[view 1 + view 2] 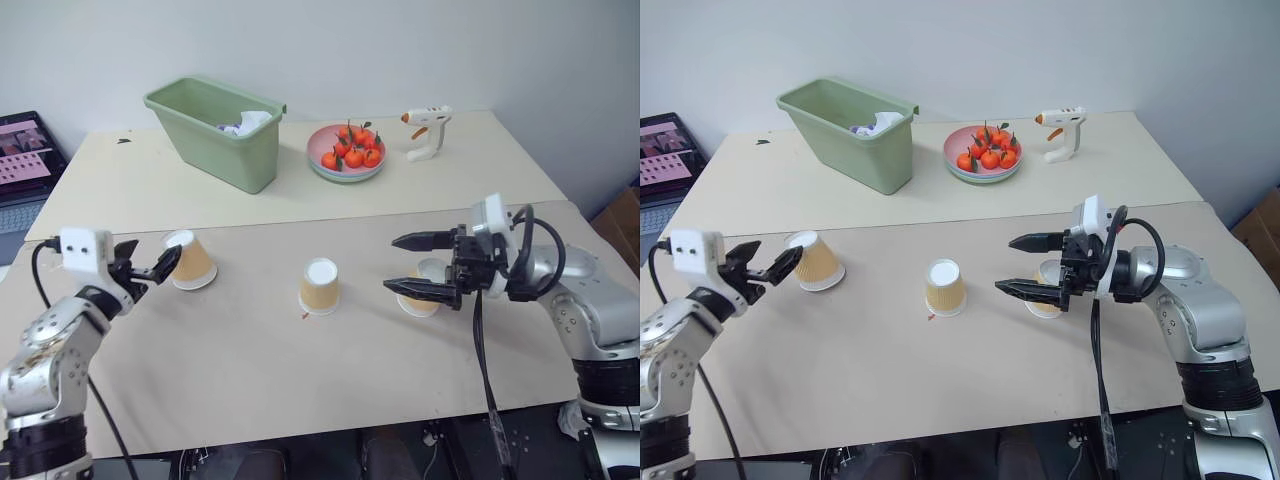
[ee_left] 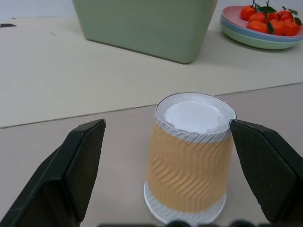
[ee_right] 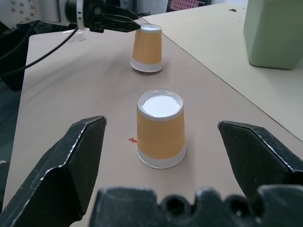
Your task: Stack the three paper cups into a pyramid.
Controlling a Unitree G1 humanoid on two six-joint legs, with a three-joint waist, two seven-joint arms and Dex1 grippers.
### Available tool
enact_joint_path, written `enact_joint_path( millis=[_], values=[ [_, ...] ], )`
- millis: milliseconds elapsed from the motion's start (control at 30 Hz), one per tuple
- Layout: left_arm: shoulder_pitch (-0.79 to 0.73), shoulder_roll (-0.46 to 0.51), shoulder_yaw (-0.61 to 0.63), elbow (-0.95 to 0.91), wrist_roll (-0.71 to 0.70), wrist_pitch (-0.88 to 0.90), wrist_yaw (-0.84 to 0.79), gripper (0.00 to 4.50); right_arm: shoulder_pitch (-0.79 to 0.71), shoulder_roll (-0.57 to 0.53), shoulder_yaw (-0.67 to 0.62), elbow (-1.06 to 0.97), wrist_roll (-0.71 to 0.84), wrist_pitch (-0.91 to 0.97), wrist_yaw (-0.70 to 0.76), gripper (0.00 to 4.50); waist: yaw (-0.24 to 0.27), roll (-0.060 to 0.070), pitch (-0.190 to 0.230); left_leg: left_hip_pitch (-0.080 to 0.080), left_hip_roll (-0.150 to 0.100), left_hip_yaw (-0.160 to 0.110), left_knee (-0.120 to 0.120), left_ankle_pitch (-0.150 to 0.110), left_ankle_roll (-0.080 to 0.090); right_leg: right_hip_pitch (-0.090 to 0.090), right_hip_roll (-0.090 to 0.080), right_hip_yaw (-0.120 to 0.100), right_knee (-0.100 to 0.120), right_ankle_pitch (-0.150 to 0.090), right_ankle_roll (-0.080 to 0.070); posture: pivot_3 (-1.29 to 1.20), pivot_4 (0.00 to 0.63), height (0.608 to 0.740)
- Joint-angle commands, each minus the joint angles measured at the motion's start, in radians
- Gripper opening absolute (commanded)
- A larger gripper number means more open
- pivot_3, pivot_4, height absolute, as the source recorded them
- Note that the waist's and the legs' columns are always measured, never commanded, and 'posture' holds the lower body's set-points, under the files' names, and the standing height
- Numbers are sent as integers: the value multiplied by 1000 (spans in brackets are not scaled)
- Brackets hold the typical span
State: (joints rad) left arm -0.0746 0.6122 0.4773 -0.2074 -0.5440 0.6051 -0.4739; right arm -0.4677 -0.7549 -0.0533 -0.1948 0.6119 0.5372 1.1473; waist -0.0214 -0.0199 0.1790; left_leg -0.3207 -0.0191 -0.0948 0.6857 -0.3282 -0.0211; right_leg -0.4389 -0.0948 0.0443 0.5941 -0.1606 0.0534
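Here, three paper cups stand upside down and unstacked on the table (image 1: 250,390).
From the middle cup (image 1: 320,287): left cup (image 1: 190,260) sits just beyond the spread left tool (image 1: 150,266) fingers; right cup (image 1: 425,290) hides behind the wide-open right tool (image 1: 408,265).

Both robot arms are shiny silver with round joints and small dark screws. Each wrist has a white box. The left gripper (image 1: 150,268) and the right gripper (image 1: 415,265) each have two pointed black fingers. Thin black cables loop off both arms.
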Motion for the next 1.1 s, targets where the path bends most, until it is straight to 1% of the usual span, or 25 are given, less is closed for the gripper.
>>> enact_joint_path(
  millis=[33, 133, 300, 433, 533, 867, 967, 1100],
  values=[
    [56, 26, 25, -127, -63, 40, -46, 4451, -32, -9, -24, -9, 19, -1, 9, 4500, 1, 0, 0, 0, 0, 0, 0, 0, 0, 0, 0, 0, 0, 0, 0, 0, 150, 725],
    [77, 22, 15, -172, -83, 58, -51, 4451, -49, 0, -16, 6, 17, -8, 17, 4500, 4, -1, 0, 0, 0, 0, 0, 0, 0, 0, 0, 0, 0, 0, 0, 0, 150, 725],
    [55, -4, -18, -209, -96, 71, -12, 4451, -65, 18, 6, 19, 5, -17, 23, 4500, 5, -1, 0, 0, 0, 0, 0, 0, 0, 0, 0, 0, 0, 0, 0, 0, 150, 725],
    [46, 7, -8, -236, -117, 95, 2, 4451, -64, 19, 2, 16, 7, -14, 25, 4500, 4, -1, 0, -1, 0, 0, 0, 0, 0, 0, 0, 0, 0, 0, 0, 0, 150, 725],
    [53, 21, 20, -222, -112, 98, 5, 4451, -55, 12, -5, 15, 6, -16, 26, 4500, 2, -1, 0, 0, 0, 0, 0, 0, 0, 0, 0, 0, 0, 0, 0, 0, 150, 725],
    [63, 23, 73, -125, -96, 64, 11, 4451, -44, 8, -10, 7, 7, -12, 24, 4500, 3, -1, 0, 0, 0, 0, 0, 0, 0, 0, 0, 0, 0, 0, 0, 0, 150, 725],
    [62, 29, 73, -109, -85, 56, 6, 4451, -44, 6, -13, 7, 8, -12, 23, 4500, 3, -1, 0, 0, 0, 0, 0, 0, 0, 0, 0, 0, 0, 0, 0, 0, 150, 725],
    [40, 29, 39, -77, -52, 31, -2, 4451, -53, 8, -10, 10, 7, -14, 23, 4500, 3, -1, 0, 0, 0, 0, 0, 0, 0, 0, 0, 0, 0, 0, 0, 0, 150, 725]
  ],
)
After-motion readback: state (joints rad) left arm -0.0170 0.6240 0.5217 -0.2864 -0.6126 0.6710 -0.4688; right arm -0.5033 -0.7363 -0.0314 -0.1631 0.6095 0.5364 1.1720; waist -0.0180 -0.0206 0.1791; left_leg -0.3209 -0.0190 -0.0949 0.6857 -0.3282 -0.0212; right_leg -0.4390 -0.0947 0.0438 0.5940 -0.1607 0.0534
